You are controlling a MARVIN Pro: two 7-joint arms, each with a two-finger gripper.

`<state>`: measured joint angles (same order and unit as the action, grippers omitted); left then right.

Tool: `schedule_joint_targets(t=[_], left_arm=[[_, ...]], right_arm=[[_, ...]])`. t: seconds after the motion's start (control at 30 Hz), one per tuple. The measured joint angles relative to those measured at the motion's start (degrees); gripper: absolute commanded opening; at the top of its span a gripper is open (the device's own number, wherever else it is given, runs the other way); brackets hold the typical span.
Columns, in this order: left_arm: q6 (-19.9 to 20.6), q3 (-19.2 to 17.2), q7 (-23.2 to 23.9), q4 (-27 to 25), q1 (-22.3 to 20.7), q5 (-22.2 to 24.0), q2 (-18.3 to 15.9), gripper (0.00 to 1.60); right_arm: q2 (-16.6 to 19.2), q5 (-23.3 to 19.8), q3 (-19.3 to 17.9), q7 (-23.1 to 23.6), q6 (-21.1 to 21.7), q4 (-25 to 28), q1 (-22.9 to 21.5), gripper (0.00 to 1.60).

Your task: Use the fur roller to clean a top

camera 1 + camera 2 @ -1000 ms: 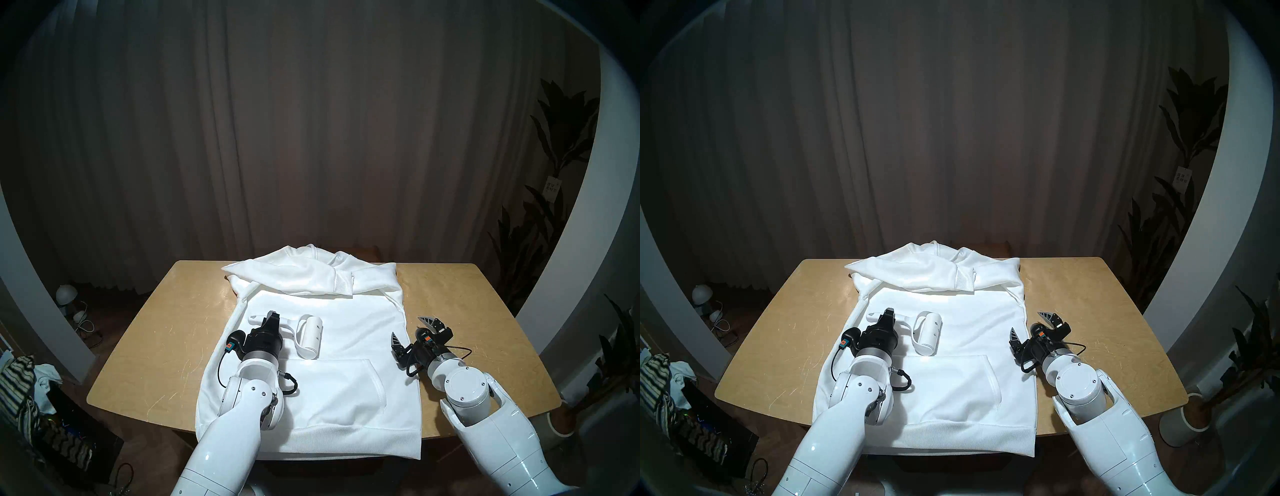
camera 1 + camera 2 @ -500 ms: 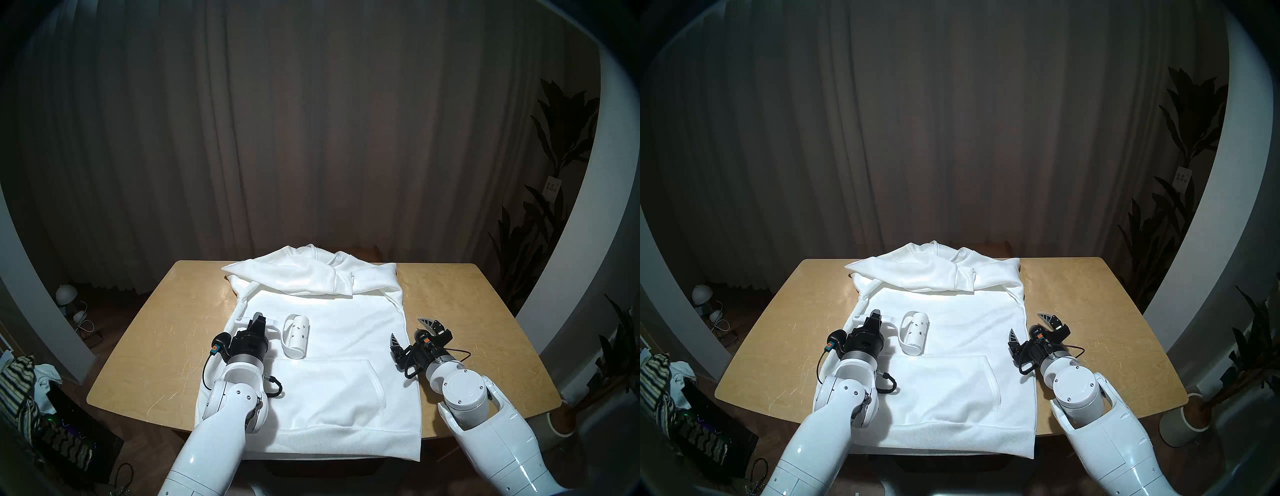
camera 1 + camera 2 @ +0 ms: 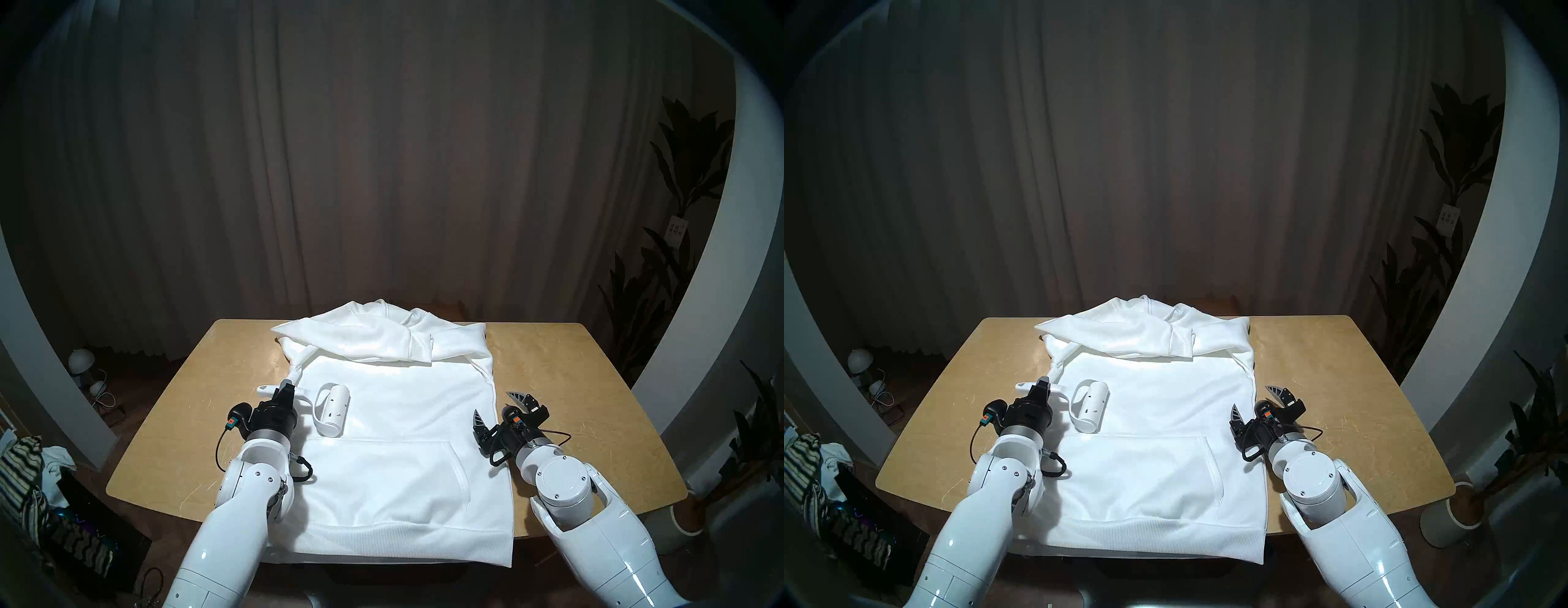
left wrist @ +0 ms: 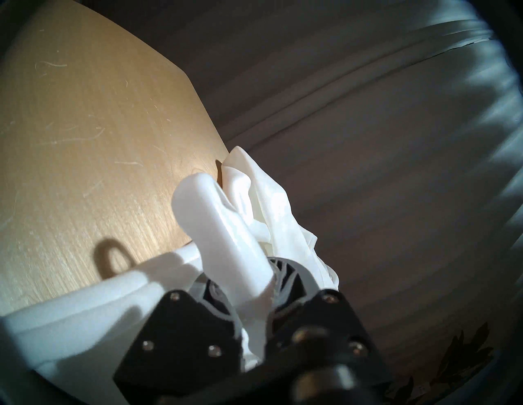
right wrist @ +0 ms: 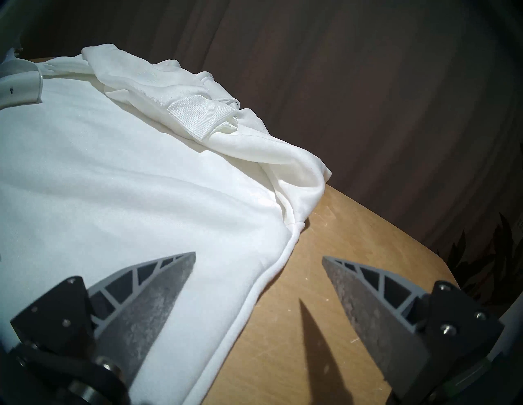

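Clamped around the curved white handle of the fur roller (image 3: 331, 409), the left gripper (image 3: 287, 391) was seen at the left edge of the top (image 3: 399, 446), its dark fingers (image 4: 285, 285) pressed to either side of the handle in the left wrist view. The roller's short white cylinder was laid on the chest of the garment, just above the upper left corner of the kangaroo pocket (image 3: 382, 479), with a few small dark specks visible on its surface. The handle's free end was seen jutting past the garment's edge over the bare wood of the table (image 3: 169, 424). The top was spread flat, front up, along the middle of the table, with its ribbed hem at the near edge and one sleeve folded across the hood end at the far side, the ribbed cuff (image 5: 203, 113) lying uppermost. The right gripper (image 3: 497, 407) was held with its jaws spread wide and nothing between them, at the right edge of the garment: in the right wrist view one grey finger (image 5: 152, 285) was seen above the white cloth and the other above the wood, with the side seam running between them. Whether either finger touched the surface below could not be told.
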<state>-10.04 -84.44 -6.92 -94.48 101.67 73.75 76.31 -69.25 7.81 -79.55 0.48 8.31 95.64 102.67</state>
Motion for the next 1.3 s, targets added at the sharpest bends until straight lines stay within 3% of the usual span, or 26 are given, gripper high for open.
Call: schedule_joint_targets(t=[0.57,1.03,1.3], left_arm=[[4.1,-4.0,3.4,1.5,0.1,3.0,-3.7,0.0],[6.2,-6.9,6.0,-5.7,4.0,7.8,-4.4,0.0],[5.9,-9.3,6.1,-7.6,4.2,9.7,-4.4,0.0]], right_arm=[[-1.9,-0.3,1.2,-1.6,1.9,-0.7,-1.4,1.6],[-1.3,-0.5,0.5,-0.3,2.4,-1.2,-2.1,1.6],[-1.1,-0.6,-0.4,-0.4,2.5,-1.3,-2.0,1.6]])
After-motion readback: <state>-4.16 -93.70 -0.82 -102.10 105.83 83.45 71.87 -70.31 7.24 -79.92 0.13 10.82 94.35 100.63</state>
